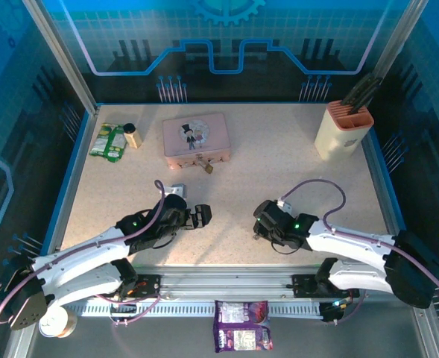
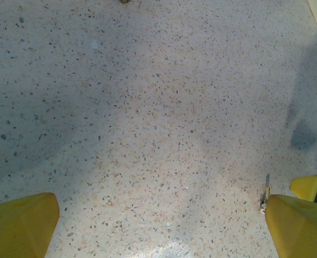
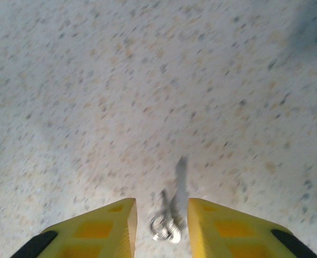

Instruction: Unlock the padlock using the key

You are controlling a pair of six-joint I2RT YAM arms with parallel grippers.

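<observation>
Your right pincer (image 3: pixel 161 210) is narrowly open. Its yellow fingers (image 3: pixel 101 228) sit on either side of the key (image 3: pixel 169 217), which stands tilted up on the speckled table (image 3: pixel 147 80) with a gap on each side. Your left pincer (image 2: pixel 158 228) is spread wide over the table. Well beyond both, the padlock (image 1: pixel 207 167) sits against the front of the pink tin (image 1: pixel 195 136).

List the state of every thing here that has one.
left gripper: open, empty.
right gripper: open, straddling the key.
key: tilted up on the table, ungripped.
padlock: hanging at the pink tin's front.
pink tin: lid shut.
knife block: upright.
</observation>
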